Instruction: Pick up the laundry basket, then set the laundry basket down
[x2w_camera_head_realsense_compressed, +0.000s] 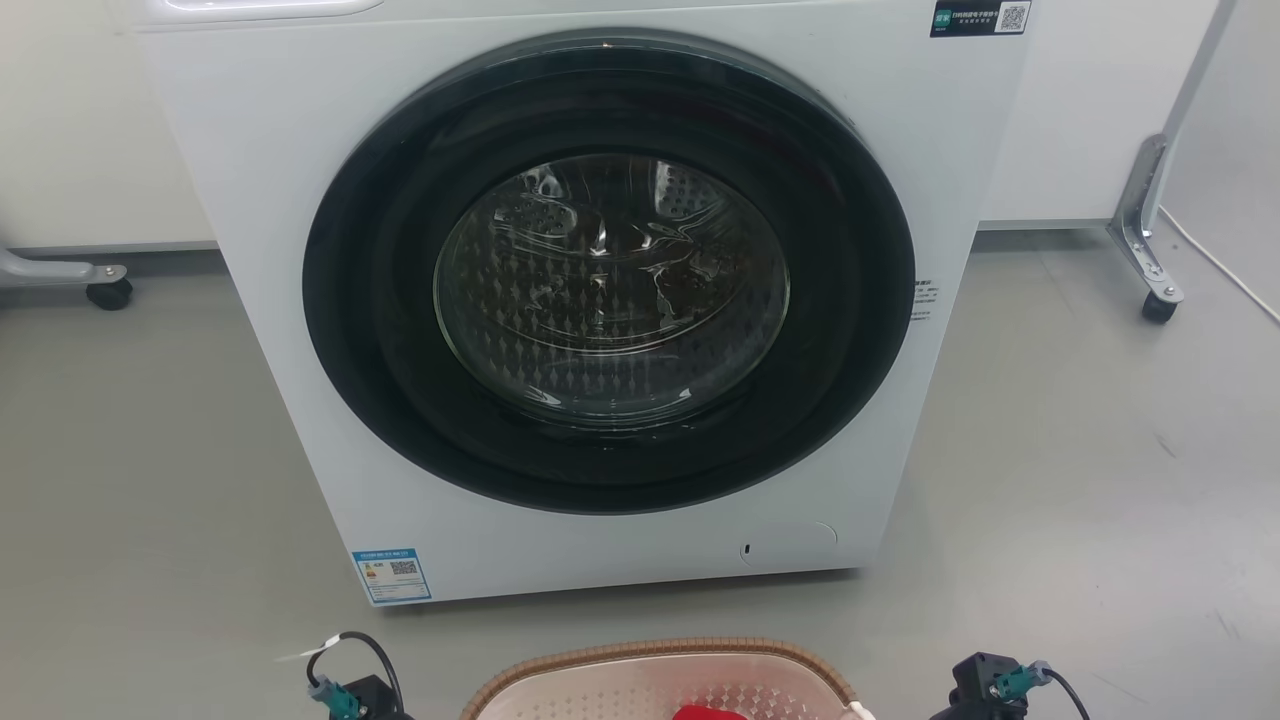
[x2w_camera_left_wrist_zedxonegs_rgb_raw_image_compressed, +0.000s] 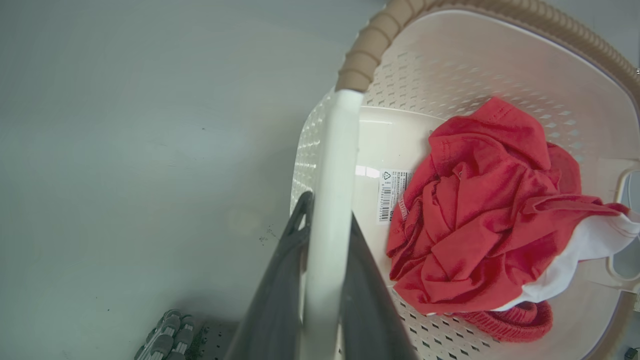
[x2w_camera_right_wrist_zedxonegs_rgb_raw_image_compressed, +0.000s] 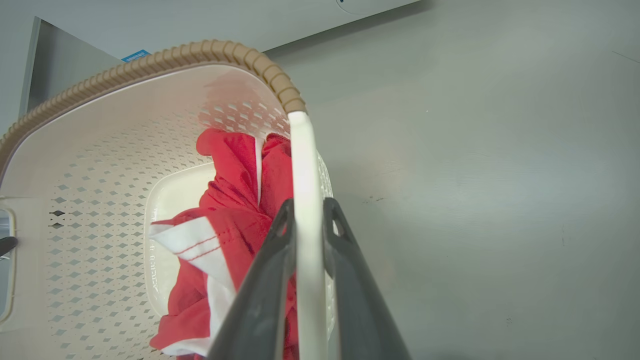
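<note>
The laundry basket (x2w_camera_head_realsense_compressed: 650, 648) sits at the bottom middle of the head view, its brown woven-look rim and a strip of perforated cream wall showing; whether it rests on the grey floor (x2w_camera_head_realsense_compressed: 1100, 450) or hangs just above it I cannot tell. Directly beyond the basket stands the white washing machine (x2w_camera_head_realsense_compressed: 250, 200), its round dark door (x2w_camera_head_realsense_compressed: 610, 290) shut and facing the basket, with a blue label (x2w_camera_head_realsense_compressed: 392, 575) low on its front corner, to the basket's far left. Farther off, beyond the basket and to its right, a metal frame leg on a caster (x2w_camera_head_realsense_compressed: 1145, 220) stands on the floor. The left pincer (x2w_camera_left_wrist_zedxonegs_rgb_raw_image_compressed: 327, 210) is closed on the basket's white left handle (x2w_camera_left_wrist_zedxonegs_rgb_raw_image_compressed: 332, 165), one dark finger pressed against each side of the bar, just below where the brown rim ends. The right pincer (x2w_camera_right_wrist_zedxonegs_rgb_raw_image_compressed: 308, 205) grips the white right handle (x2w_camera_right_wrist_zedxonegs_rgb_raw_image_compressed: 302, 165) the same way, fingers narrowed until they touch the bar on both sides. Inside the basket lies a crumpled red garment (x2w_camera_left_wrist_zedxonegs_rgb_raw_image_compressed: 480, 200) with a white panel (x2w_camera_left_wrist_zedxonegs_rgb_raw_image_compressed: 590, 240), bunched toward the right-handle side. A barcode sticker (x2w_camera_left_wrist_zedxonegs_rgb_raw_image_compressed: 392, 195) on the basket's bottom lies just beside the garment, partly bare, toward the left handle.
</note>
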